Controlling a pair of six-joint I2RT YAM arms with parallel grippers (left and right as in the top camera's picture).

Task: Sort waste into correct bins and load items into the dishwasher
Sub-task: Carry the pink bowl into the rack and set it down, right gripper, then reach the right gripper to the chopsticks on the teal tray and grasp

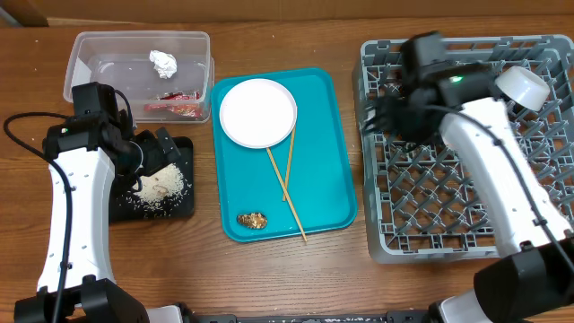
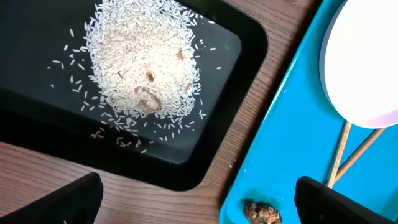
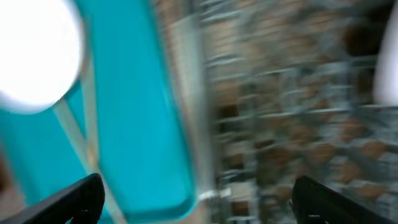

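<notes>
Overhead, the brown food lump (image 1: 252, 219) lies nearest on the teal tray (image 1: 327, 161), with crossed chopsticks (image 1: 285, 184) beyond it and the white plate (image 1: 257, 111) at the far end. To the left, rice (image 1: 161, 187) is heaped on the black tray (image 1: 179, 212) under the left gripper (image 2: 199, 199), which is spread wide and empty. The right gripper (image 3: 199, 202), also wide open and empty, hangs over the far left of the dish rack (image 1: 448, 206), and its arm hides pegs there. Farthest left, the clear tub (image 1: 117, 63) holds the tissue ball (image 1: 163, 63) and red wrapper (image 1: 170, 108).
</notes>
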